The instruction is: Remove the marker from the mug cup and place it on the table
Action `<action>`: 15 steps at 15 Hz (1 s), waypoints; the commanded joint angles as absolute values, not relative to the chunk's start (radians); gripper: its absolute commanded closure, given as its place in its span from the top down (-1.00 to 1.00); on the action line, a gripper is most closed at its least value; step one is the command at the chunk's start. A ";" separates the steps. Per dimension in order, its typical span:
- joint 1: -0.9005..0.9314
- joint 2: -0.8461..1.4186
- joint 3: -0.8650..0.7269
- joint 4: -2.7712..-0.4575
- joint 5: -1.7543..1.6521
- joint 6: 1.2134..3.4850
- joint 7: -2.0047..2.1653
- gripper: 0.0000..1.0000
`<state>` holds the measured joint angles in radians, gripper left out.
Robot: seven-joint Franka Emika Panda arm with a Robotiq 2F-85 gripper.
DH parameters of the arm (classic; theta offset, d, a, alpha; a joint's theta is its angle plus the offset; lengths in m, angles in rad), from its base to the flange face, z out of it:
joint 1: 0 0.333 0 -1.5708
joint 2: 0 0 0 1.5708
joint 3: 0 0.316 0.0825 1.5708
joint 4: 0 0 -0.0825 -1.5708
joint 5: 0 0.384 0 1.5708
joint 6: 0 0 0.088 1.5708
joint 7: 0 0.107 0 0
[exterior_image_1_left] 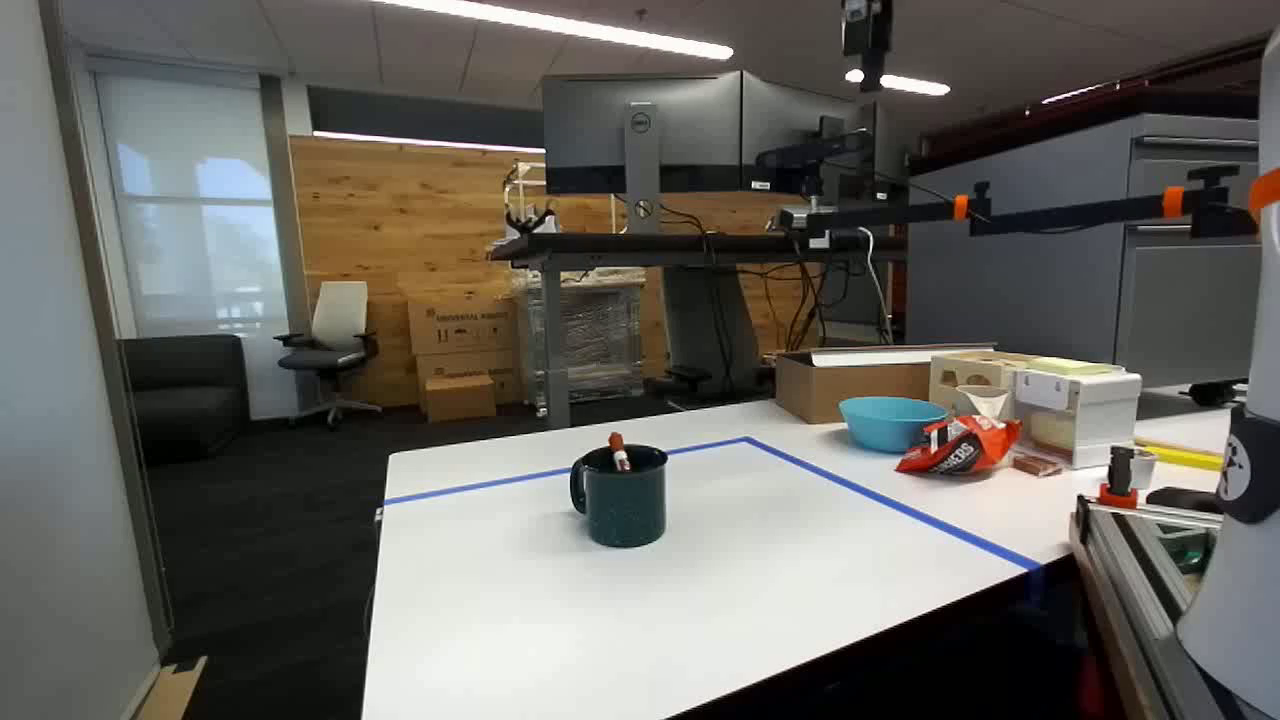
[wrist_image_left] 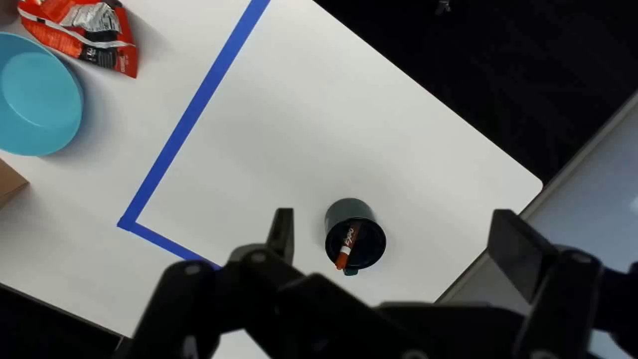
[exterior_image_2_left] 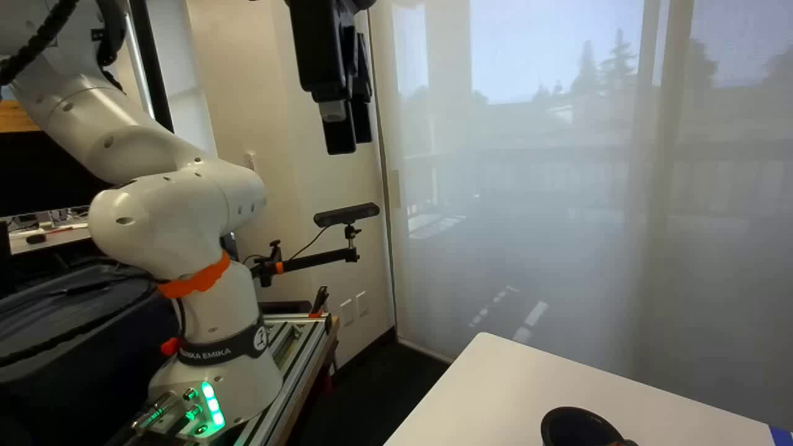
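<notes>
The mug cup [exterior_image_1_left: 625, 508] is dark teal and stands upright on the white table [exterior_image_1_left: 500, 610]. Its handle is on the left in this exterior view. The marker [exterior_image_1_left: 619, 455] leans inside the mug, its orange-red capped end above the rim. In the wrist view the marker [wrist_image_left: 348, 244] lies slanted across the mouth of the mug [wrist_image_left: 348, 210], cap near the handle. In an exterior view the mug [exterior_image_2_left: 573, 427] is cut off by the bottom edge. My gripper [wrist_image_left: 394, 213] is open and empty, high above the table. It also shows in an exterior view [exterior_image_2_left: 348, 139].
Blue tape [wrist_image_left: 172, 142] marks lines on the table. Beyond it are a blue bowl [exterior_image_1_left: 890, 422], a red snack bag [exterior_image_1_left: 960, 446], a cardboard box [exterior_image_1_left: 850, 385] and a white box [exterior_image_1_left: 1075, 415]. A camera on an arm [exterior_image_2_left: 347, 214] stands beside the robot base.
</notes>
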<state>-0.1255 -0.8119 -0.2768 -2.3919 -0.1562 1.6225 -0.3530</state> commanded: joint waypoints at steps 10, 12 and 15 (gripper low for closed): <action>-0.125 -0.815 -0.267 -2.494 -0.121 1.739 -0.262 1.00; -0.122 -0.807 -0.260 -2.561 -0.102 1.811 -0.232 1.00; -0.113 -0.785 -0.254 -2.655 -0.050 1.958 -0.196 1.00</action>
